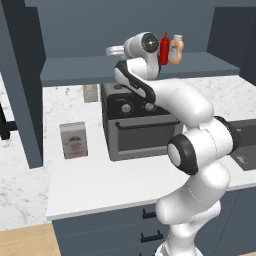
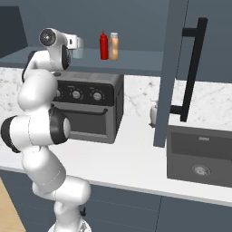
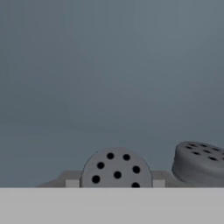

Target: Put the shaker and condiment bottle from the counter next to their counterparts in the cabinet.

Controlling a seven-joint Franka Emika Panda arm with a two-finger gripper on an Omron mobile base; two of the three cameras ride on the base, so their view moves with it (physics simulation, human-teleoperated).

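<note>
Shaker [image 3: 116, 168] stands upright in the shut claw [image 3: 116, 181], perforated cap up, beside a second shaker [image 3: 199, 162]. Red condiment bottle [image 1: 164, 49] stands upright on the cabinet shelf [image 1: 75, 70], nozzle up.

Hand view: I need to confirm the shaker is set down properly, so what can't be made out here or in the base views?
- Hand view: the shaker has its body cut off at the bottom edge; the second shaker is cut by the right edge.
- Left base view: the wrist hides whether the shaker rests on the cabinet shelf.
- Right base view: that contact is too small to tell.
</note>
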